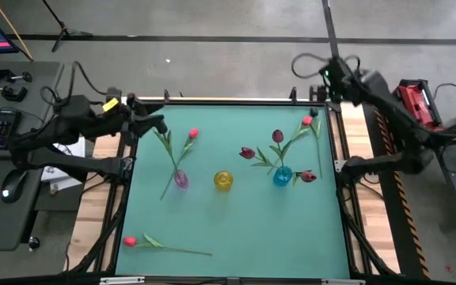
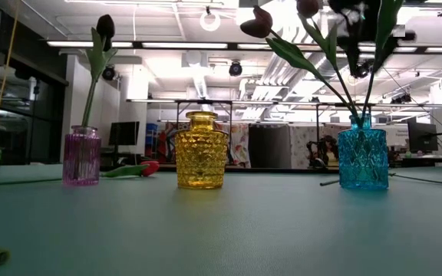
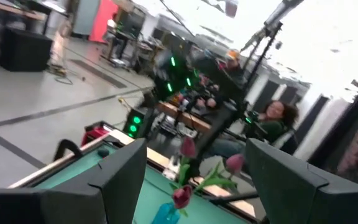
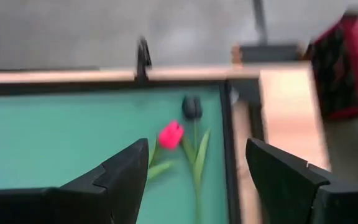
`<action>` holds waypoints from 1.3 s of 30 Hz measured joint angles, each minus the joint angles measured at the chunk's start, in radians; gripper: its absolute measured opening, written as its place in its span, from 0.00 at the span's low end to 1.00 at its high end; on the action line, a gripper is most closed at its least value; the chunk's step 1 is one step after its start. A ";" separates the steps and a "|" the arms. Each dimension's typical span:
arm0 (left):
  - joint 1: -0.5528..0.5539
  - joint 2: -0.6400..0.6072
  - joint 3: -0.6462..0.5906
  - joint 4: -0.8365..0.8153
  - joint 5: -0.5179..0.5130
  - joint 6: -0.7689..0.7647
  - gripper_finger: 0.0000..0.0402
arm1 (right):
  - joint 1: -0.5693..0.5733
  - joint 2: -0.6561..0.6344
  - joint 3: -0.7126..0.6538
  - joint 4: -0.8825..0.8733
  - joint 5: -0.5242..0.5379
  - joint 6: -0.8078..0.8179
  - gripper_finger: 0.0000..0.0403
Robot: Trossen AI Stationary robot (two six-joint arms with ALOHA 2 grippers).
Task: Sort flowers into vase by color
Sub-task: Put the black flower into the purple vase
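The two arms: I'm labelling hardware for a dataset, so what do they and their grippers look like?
Both arms are dark, nearly black, built of jointed links. The left arm carries a yellow tag near its wrist and black cables loop behind it. The right arm has a looping black cable and a small green light near its wrist. Each gripper, left gripper and right gripper, has two flat, angular, matte black fingers.

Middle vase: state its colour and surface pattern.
The middle vase is amber yellow glass with a texture of small raised bumps, clearest in the low view.
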 joint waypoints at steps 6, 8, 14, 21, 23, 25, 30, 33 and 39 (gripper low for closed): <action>0.000 -0.033 0.000 -0.003 -0.061 0.000 0.65 | -0.070 -0.103 -0.390 0.157 -0.113 0.095 0.64; 0.000 -0.039 0.000 -0.003 -0.077 0.002 0.65 | -0.078 -0.096 -0.472 0.203 -0.140 0.107 0.64; 0.000 -0.038 -0.001 -0.001 -0.099 0.043 0.65 | -0.078 -0.041 -0.626 0.371 -0.183 0.106 0.64; 0.000 -0.038 -0.001 0.023 -0.118 0.062 0.65 | -0.098 0.089 -0.676 0.453 -0.185 0.055 0.64; 0.000 -0.038 -0.001 0.037 -0.121 0.062 0.65 | -0.111 0.128 -0.682 0.474 -0.186 0.044 0.64; 0.000 -0.039 -0.001 0.057 -0.121 0.063 0.65 | -0.123 0.166 -0.683 0.499 -0.185 0.037 0.64; 0.000 -0.039 -0.001 0.091 -0.124 0.101 0.65 | -0.146 0.248 -0.683 0.548 -0.180 -0.002 0.64; 0.000 -0.039 -0.001 0.096 -0.129 0.106 0.65 | -0.146 0.272 -0.683 0.546 -0.158 0.012 0.64; 0.000 -0.039 -0.001 0.097 -0.156 0.107 0.65 | -0.145 0.305 -0.680 0.551 -0.152 0.015 0.49</action>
